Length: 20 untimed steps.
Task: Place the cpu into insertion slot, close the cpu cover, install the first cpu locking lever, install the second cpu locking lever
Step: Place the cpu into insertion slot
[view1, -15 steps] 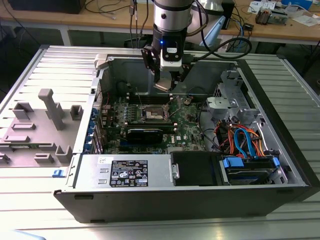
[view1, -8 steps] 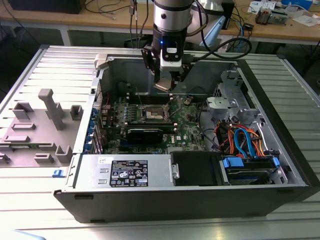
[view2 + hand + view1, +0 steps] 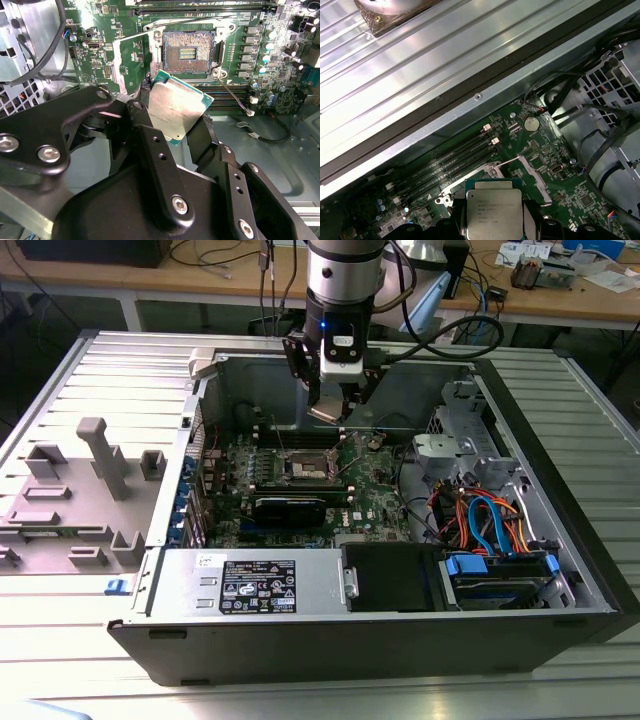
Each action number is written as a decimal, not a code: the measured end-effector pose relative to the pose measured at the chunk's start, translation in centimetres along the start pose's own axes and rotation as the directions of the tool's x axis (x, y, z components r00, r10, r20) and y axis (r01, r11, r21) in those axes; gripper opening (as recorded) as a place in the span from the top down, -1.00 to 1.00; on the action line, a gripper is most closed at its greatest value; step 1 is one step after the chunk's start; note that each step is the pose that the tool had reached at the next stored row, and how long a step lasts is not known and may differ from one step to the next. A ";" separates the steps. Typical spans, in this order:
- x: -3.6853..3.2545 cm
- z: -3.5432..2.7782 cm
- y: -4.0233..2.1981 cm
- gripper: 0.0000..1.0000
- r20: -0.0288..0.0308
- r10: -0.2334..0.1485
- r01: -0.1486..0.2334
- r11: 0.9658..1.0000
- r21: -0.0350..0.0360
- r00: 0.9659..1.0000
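Claw point(image 3: 330, 408) is clamped on the cpu point(image 3: 177, 110) by two opposite edges. It holds the chip above the board inside the open computer case point(image 3: 560, 570).

- Insertion slot point(image 3: 190, 50) lies bare below the claw and a little ahead of it; the chip sits at an angle to it.
- Cpu cover point(image 3: 122, 62) looks swung aside of the slot.

Risks, as I judge them:
- The chip could land tilted or skewed and bend the socket contacts.
- The thin edge grip could slip.
- The claw could snag the raised cover or the thin wire point(image 3: 232, 95) nearby.
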<state>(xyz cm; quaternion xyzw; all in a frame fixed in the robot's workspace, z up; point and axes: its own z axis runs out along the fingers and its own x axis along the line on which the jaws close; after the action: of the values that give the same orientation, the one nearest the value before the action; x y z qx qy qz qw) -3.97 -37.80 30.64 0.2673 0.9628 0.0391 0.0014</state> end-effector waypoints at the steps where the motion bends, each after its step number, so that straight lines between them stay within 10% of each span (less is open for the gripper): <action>1: 0.00 0.00 0.00 -0.09 0.000 0.001 -0.001 1.000 0.000 1.000; 20: 0.00 0.06 -0.01 -0.09 0.001 0.016 -0.016 1.000 0.000 1.000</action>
<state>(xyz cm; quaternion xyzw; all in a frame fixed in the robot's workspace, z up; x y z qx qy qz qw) -3.97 -37.80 30.57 0.2753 0.9606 0.0390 0.0017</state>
